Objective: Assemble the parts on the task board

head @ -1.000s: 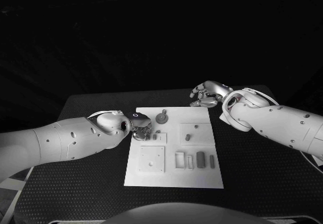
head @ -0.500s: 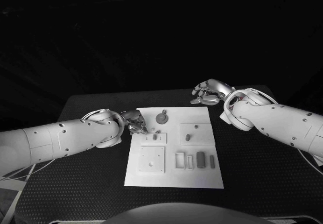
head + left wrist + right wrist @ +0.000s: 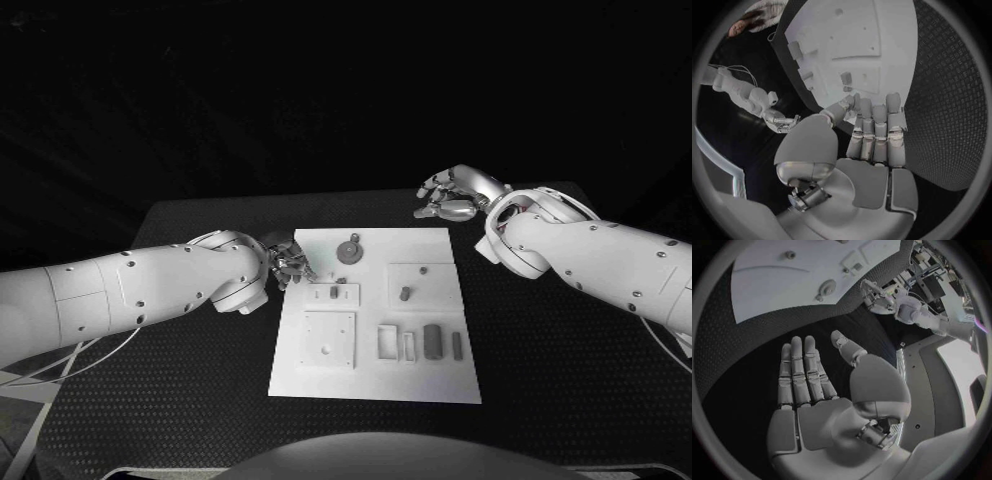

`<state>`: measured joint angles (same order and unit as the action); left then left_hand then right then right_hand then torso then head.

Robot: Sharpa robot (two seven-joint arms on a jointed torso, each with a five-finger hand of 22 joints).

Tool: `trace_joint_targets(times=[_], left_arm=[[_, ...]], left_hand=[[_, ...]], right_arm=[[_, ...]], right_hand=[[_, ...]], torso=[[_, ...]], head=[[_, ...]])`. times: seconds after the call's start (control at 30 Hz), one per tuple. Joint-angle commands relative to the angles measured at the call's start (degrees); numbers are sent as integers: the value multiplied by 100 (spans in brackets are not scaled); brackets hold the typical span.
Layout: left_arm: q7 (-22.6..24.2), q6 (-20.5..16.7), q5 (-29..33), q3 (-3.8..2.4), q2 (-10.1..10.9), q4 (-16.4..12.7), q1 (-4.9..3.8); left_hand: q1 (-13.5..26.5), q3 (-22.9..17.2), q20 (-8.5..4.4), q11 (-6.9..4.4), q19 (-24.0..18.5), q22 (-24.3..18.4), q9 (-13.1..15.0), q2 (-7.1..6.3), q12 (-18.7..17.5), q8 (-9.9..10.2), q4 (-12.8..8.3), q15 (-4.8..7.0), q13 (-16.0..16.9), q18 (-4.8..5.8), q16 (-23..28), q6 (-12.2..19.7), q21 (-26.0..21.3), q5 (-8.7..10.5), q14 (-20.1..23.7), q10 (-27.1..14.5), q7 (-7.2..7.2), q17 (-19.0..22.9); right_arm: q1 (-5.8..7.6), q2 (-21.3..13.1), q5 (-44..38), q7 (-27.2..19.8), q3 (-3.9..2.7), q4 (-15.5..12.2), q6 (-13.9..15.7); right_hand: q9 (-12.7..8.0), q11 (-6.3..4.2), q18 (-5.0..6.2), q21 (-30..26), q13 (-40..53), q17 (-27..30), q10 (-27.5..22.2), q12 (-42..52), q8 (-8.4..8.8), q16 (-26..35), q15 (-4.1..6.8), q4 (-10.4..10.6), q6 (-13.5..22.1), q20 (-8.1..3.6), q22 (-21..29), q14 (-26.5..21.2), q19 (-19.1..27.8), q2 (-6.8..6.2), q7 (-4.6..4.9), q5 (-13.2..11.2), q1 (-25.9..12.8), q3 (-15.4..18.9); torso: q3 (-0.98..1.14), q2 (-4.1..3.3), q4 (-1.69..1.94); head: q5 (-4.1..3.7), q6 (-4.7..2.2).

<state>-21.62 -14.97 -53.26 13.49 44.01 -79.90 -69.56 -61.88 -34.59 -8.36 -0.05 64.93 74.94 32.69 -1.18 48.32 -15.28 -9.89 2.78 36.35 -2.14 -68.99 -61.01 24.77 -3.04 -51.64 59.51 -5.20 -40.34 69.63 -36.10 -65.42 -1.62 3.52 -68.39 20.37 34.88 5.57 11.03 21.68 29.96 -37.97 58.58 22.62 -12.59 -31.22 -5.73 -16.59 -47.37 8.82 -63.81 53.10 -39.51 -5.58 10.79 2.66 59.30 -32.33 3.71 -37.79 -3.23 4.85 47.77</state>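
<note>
The white task board lies mid-table. On it I see a round grey part with a stem, a small part in a raised block, another upright part and several grey parts near the front right. My left hand hovers at the board's left edge. In its wrist view the left hand has bent fingers holding nothing, over the board. My right hand hangs beyond the board's far right corner. The right hand is flat and empty.
A square white plate and an empty frame sit on the board's front half. Black textured table surrounds the board, with its edges on the far left and right. Both white forearms reach in from the sides.
My left hand has shifted only slightly beside the small raised block at the board's left edge and its arm has turned. My right hand has barely moved near the far corner.
</note>
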Motion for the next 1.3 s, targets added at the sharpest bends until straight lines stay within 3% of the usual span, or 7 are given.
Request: trace_joint_targets(times=[0.03,0.23,0.77,1.3], left_arm=[[-557,-265,154,4,-15,-53,-2],[-727,-472,-549,10,-62,-127,0],[-911,-475,-1480,16,-251,-223,20],[-1078,-259,-1385,18,-342,-144,141]], left_hand=[[28,-8,-4,7,-57,103,60,-87,21,-151,42,-7,5,-102,10,-115,-26,19,57,-64,9,7],[101,-7,-1,-5,-37,126,104,-179,95,-251,178,-9,40,-122,-67,-190,4,21,70,-62,59,-3],[210,34,-213,-238,217,147,219,-273,638,-740,368,236,210,-155,-608,-435,564,1,-147,144,253,-11],[331,71,-298,-298,221,143,281,-203,787,-943,409,322,187,-132,-777,-455,790,-7,-192,191,303,79]], right_arm=[[9,-5,53,-53,-3,4,43],[18,-5,39,-39,-3,-12,5],[21,18,22,-32,-3,-11,-67],[21,20,19,-27,-3,-14,-119]], right_hand=[[-7,58,-110,-23,-14,-9,-79,-40,-23,29,1,-11,29,9,-6,-32,47,13,28,9,72,30],[-8,60,-110,-28,-33,-15,-81,-40,-25,45,-3,-12,30,12,-10,-32,54,12,28,9,91,34],[-10,60,-104,-28,-62,-30,-74,-31,-28,60,-3,-12,34,17,-19,-14,50,18,29,9,122,41],[-11,60,-100,-30,-81,-40,-72,-26,-31,72,-5,-13,35,20,-24,-6,48,24,30,9,139,44]], torso=[[-8,-1,-5],[-12,-3,8],[-18,-1,-4],[-17,2,0]], head=[[2,8],[1,37],[15,70],[19,135]])
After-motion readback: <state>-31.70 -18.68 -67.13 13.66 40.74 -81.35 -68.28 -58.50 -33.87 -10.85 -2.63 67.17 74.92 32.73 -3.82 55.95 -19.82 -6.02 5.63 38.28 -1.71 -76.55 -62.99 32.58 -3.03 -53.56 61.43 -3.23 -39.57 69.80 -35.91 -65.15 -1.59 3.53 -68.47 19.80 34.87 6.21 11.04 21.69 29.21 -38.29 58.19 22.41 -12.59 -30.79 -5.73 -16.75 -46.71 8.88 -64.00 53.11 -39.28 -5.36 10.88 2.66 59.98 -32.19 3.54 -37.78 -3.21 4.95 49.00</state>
